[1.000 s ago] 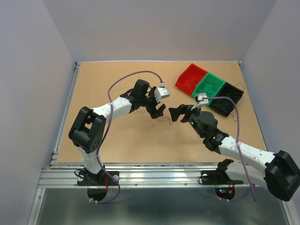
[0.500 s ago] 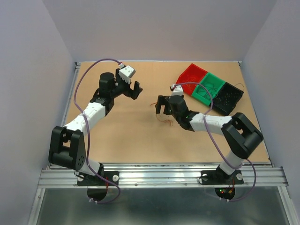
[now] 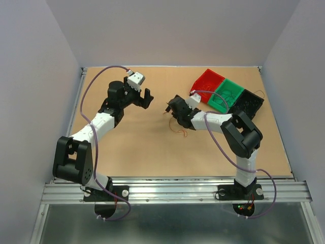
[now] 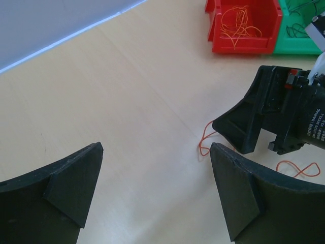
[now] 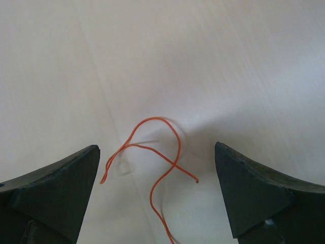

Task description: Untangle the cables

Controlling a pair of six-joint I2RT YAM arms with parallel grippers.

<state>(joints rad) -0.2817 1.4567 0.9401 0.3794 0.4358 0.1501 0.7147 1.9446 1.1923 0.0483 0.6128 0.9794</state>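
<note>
We see a tan table (image 3: 142, 152) boxed by pale walls (image 3: 167, 30) at nine, twelve and three; a metal rail (image 3: 172, 192) at six o'clock.

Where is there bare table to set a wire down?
Free: the table's near middle, from the orange wires to its near edge, and the far strip left of the red bin. Crowded: around the right gripper, beside those wires.
</note>
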